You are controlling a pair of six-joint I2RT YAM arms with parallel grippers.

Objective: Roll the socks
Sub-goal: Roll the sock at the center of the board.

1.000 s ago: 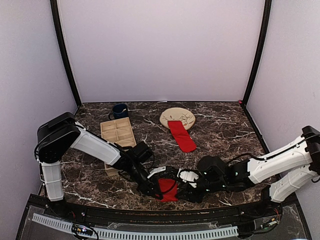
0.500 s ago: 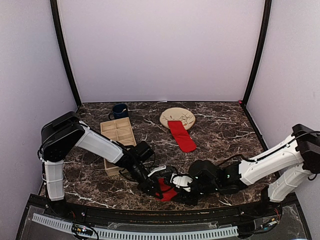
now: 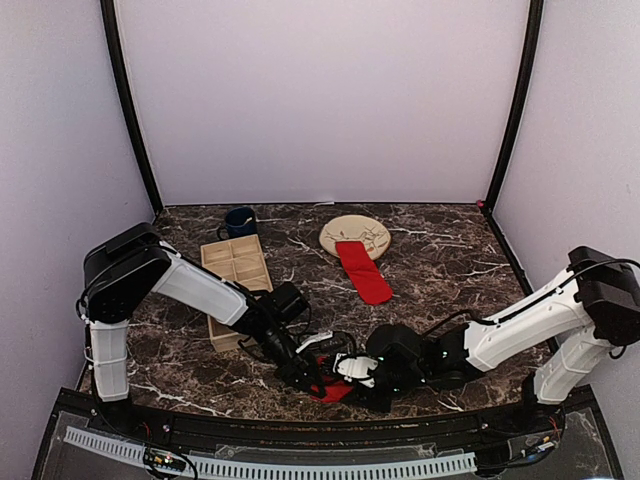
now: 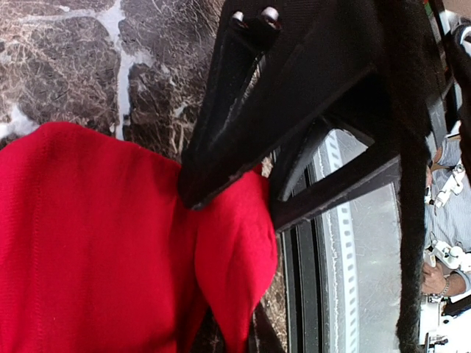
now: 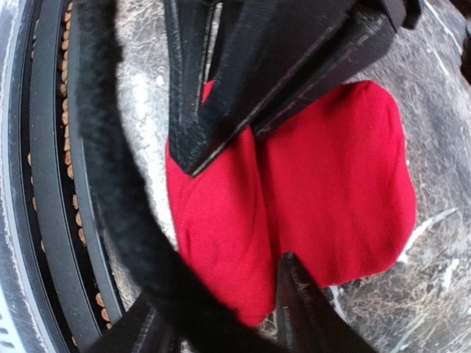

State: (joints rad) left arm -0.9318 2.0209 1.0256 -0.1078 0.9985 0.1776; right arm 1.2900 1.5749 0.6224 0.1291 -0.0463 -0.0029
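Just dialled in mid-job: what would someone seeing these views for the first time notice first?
A bunched bright red sock sits at the near edge of the table, where the left arm and right arm meet over it and the left fingers pinch its edge. Farther back, the second red sock lies flat, its far end resting on the beige plate.

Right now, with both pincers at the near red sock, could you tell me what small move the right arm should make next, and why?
Probably close the right pincer on the red sock. It stands open astride a folded ridge of fabric, while the left pincer is shut on the sock's edge, anchoring it.
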